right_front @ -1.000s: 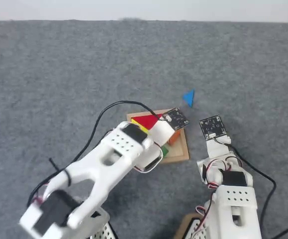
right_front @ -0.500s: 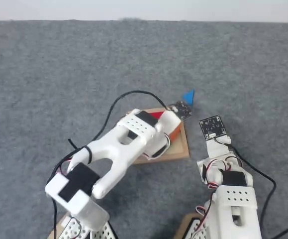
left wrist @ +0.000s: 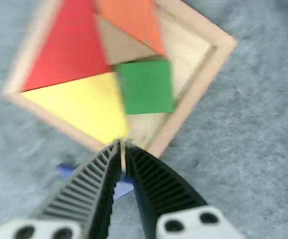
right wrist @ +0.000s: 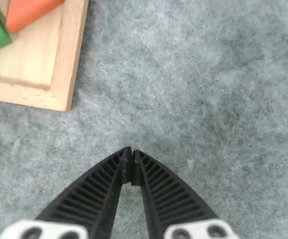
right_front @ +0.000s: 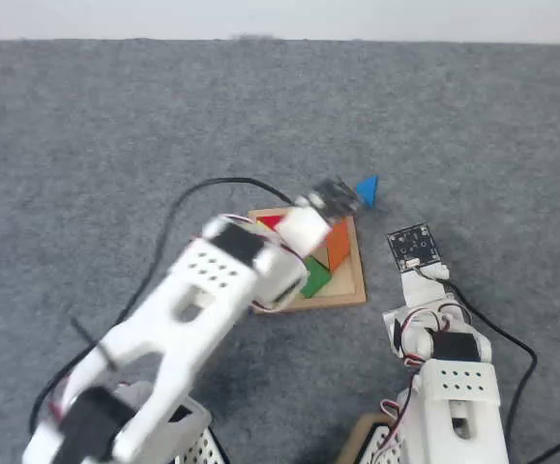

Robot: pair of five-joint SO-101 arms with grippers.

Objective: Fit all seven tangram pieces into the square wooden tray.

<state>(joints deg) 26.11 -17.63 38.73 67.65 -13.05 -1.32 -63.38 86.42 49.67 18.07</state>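
The left gripper (left wrist: 121,148) hangs over one corner of the wooden tray (left wrist: 217,44). Its two fingers are pressed together with nothing between them. The right gripper (right wrist: 130,153) is pressed together too. It is empty, and sits over the grey carpet (right wrist: 208,74) near another tray corner.

In the tray lie a red triangle (left wrist: 66,50), a yellow triangle (left wrist: 86,107), an orange piece (left wrist: 131,17), a small brown triangle and a green square (left wrist: 146,85). A blue triangle (right_front: 367,188) lies on the carpet, near the tray but outside it.

I think five pieces are in. Bare wood shows beside the green square, so the blue triangle and the rest are left to fit.
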